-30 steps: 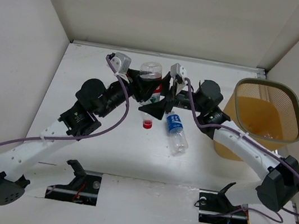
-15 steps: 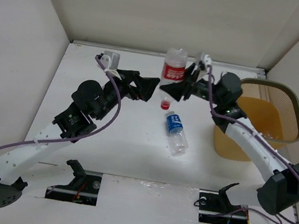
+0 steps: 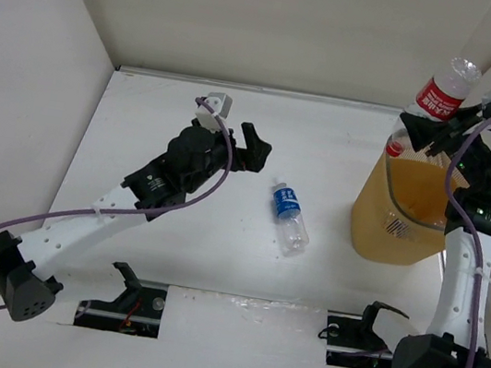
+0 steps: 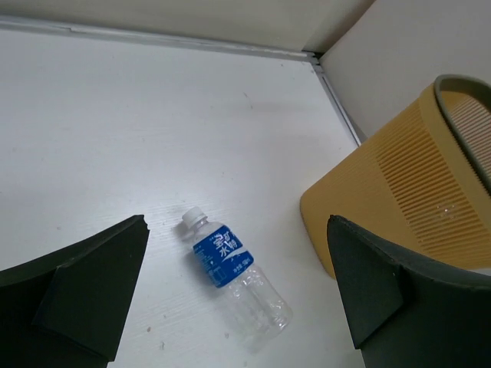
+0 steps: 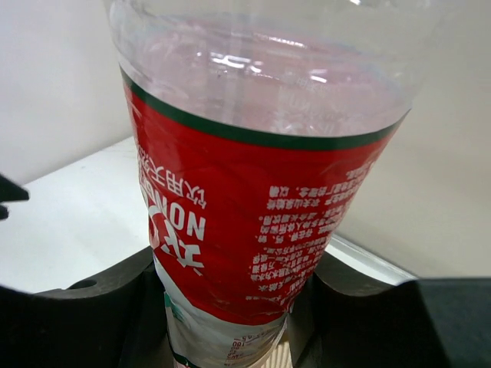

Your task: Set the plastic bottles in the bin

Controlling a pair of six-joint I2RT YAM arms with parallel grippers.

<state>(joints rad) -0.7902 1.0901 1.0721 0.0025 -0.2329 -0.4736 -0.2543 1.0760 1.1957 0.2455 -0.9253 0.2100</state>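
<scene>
White tabletop (image 3: pixel 242 267) fills most of the overhead view, and at the right of the frame the orange mesh bin (image 3: pixel 392 203) is seen, the largest item on it. Directly above the bin's opening, at the upper right of the frame, a red-labelled bottle (image 3: pixel 442 96) is held tilted and upside down with its clear end uppermost. It is clamped around its labelled lower body by the right gripper (image 3: pixel 433 130), whose fingers are shown pressed against both sides of the label in the right wrist view. A blue-labelled bottle (image 3: pixel 289 214) is left lying on its side near the centre of the frame, apart from the bin, with its white cap pointing toward the top. The left gripper (image 3: pixel 254 143) is held above the table to the upper left of that bottle, its jaws spread wide and nothing between them. The lying bottle is judged to be light, thin-walled and easily dented, with a smooth skin that may roll or slip. It is best taken across its labelled middle with modest pressure.
</scene>
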